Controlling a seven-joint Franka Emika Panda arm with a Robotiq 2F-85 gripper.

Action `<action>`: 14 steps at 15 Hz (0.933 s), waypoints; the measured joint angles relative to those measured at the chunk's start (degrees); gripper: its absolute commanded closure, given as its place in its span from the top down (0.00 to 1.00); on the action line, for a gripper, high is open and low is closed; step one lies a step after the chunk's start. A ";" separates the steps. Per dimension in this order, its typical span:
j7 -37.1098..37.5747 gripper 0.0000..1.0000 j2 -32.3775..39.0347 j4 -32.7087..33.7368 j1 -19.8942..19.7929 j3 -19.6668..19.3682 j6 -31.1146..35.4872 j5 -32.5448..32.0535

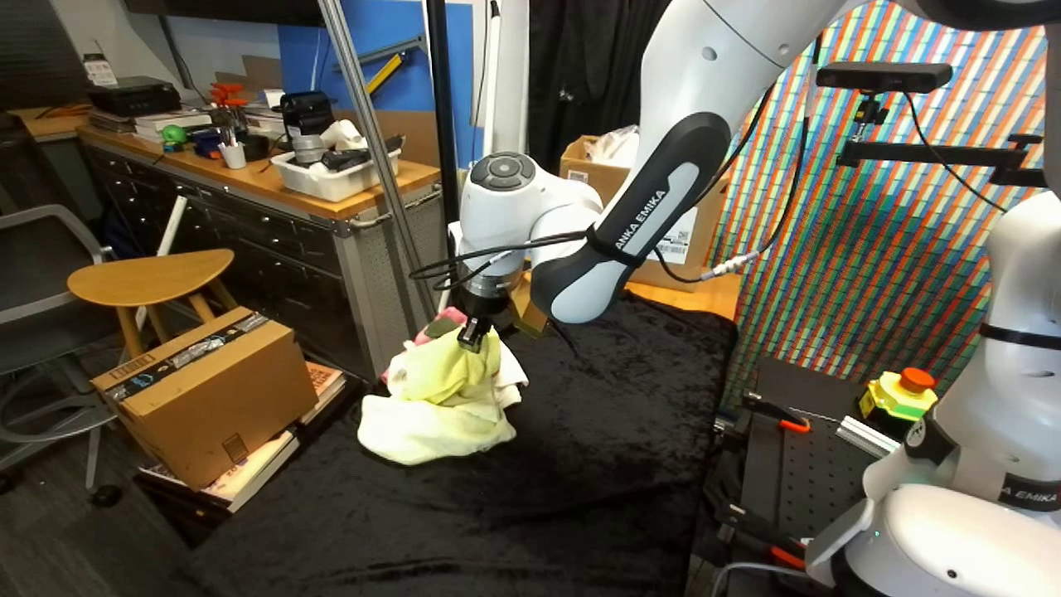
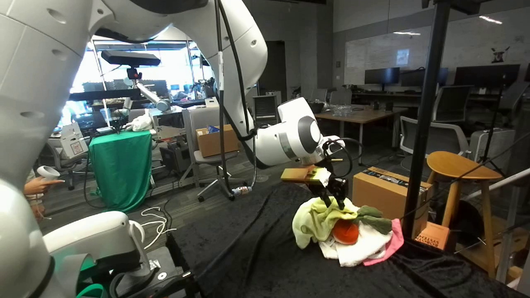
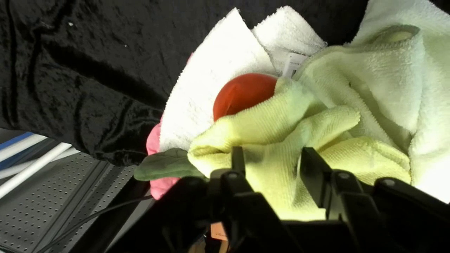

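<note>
My gripper (image 3: 273, 158) is open over a heap of cloths, its fingers apart with a fold of yellow-green cloth (image 3: 256, 130) below and between them. Whether the tips touch it I cannot tell. The gripper shows just above the heap in both exterior views (image 1: 472, 335) (image 2: 335, 203). The yellow-green cloth (image 2: 319, 221) partly covers a round red object (image 2: 346, 233), also seen in the wrist view (image 3: 242, 94) and hidden in an exterior view. A white towel (image 3: 207, 84), a dark green piece (image 3: 165, 165) and a pink cloth (image 3: 153, 140) lie beside and under it.
The heap lies on a table covered in black cloth (image 1: 613, 464). A cardboard box (image 1: 224, 390) on books stands beside the table. A black post (image 2: 422, 103) rises close behind the heap. A yellow-brown block (image 2: 304, 175) sits beside the wrist.
</note>
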 measured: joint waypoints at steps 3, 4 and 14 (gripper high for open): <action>-2.01 0.98 -0.33 -0.03 -0.36 1.02 -1.27 1.22; -2.84 1.00 -0.60 -0.08 -0.60 1.47 -1.95 1.77; -18.32 1.00 -15.44 -9.99 -8.28 9.86 -13.91 10.66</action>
